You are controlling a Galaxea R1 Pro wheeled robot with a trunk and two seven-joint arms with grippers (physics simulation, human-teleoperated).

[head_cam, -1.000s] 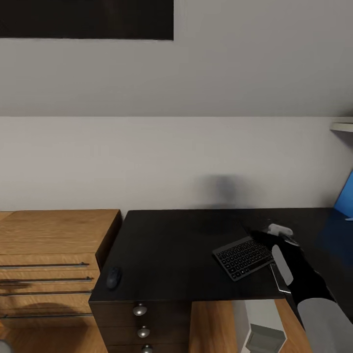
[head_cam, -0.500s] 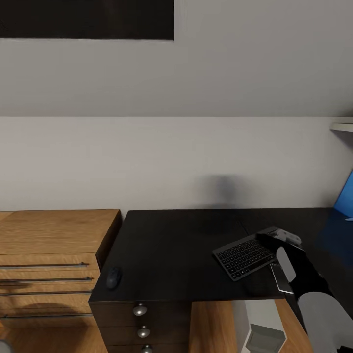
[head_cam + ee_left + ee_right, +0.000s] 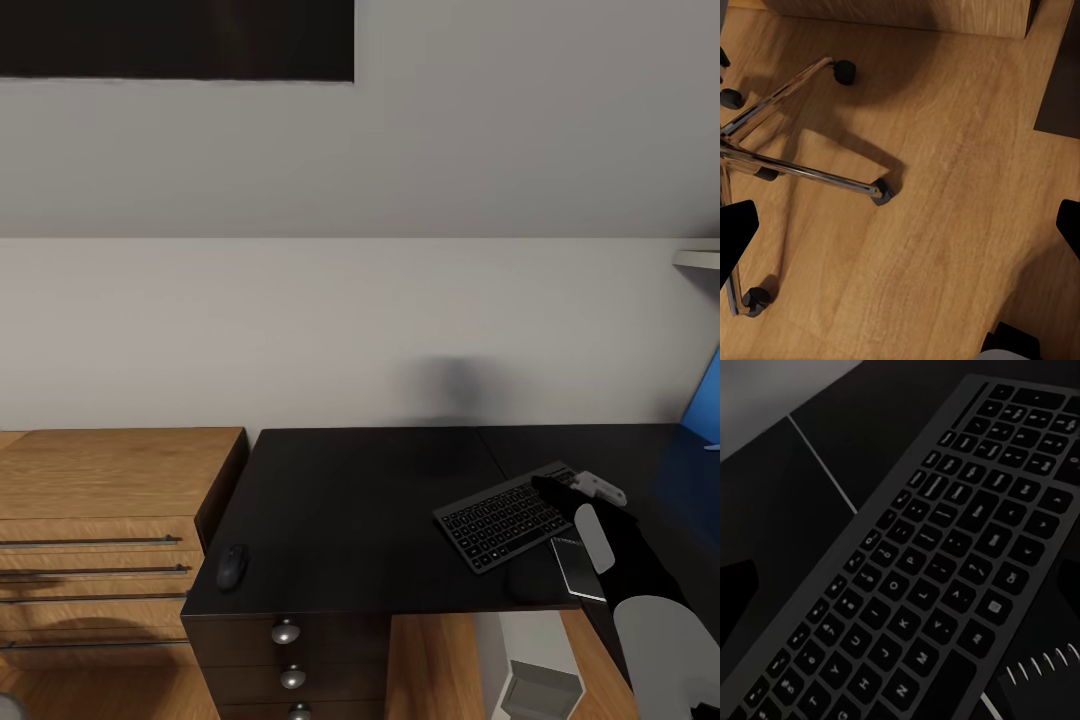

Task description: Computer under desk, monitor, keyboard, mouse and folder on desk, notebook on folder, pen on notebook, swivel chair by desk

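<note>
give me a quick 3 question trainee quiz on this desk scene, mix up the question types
1. True or false: the mouse lies right beside the keyboard on the desk.
2. Multiple choice: the right tool is nearest to which thing? A) the mouse B) the keyboard C) the drawer knobs
3. Fill in: the left wrist view looks down on a wooden floor and the chrome base of the ____.

Key:
1. False; the mouse sits near the desk's front left corner, well apart from the keyboard.
2. B
3. swivel chair
</note>
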